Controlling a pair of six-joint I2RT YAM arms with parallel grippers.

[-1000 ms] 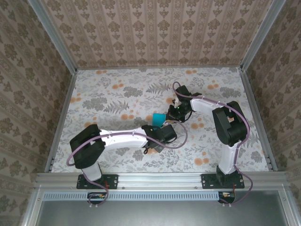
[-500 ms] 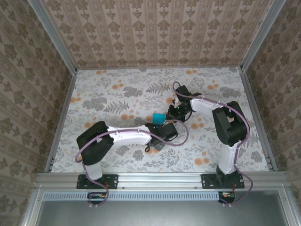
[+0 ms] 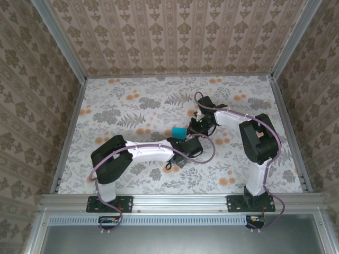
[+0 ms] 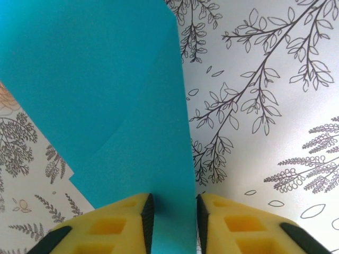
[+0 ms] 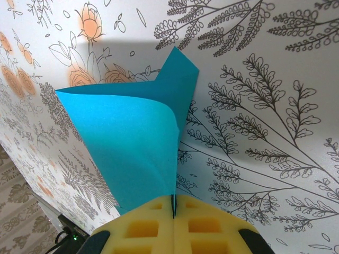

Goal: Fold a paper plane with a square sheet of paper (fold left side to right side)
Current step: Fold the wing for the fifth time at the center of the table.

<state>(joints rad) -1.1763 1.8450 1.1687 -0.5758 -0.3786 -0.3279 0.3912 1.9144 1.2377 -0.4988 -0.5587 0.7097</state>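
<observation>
The square sheet of paper (image 3: pixel 179 131) is turquoise and lies mid-table, partly folded, one layer curling up over another (image 4: pixel 106 79). My right gripper (image 5: pixel 174 200) is shut on the raised edge of the sheet (image 5: pixel 127 137) and holds that flap off the table; from above it sits just right of the paper (image 3: pixel 200 127). My left gripper (image 4: pixel 175 203) stands open, its yellow fingers (image 4: pixel 127 217) a narrow gap apart with a strip of the paper running between them. From above it is at the sheet's near edge (image 3: pixel 185 145).
The table (image 3: pixel 122 106) has a floral cloth and is walled at the back and both sides by patterned panels (image 3: pixel 175 37). Metal rails (image 3: pixel 175 201) run along the near edge. Both arms meet close together near the table's middle.
The left arm's elbow has swung to the right and its gripper has crept up and right to the paper's near edge. The right arm and the paper have stayed put.
</observation>
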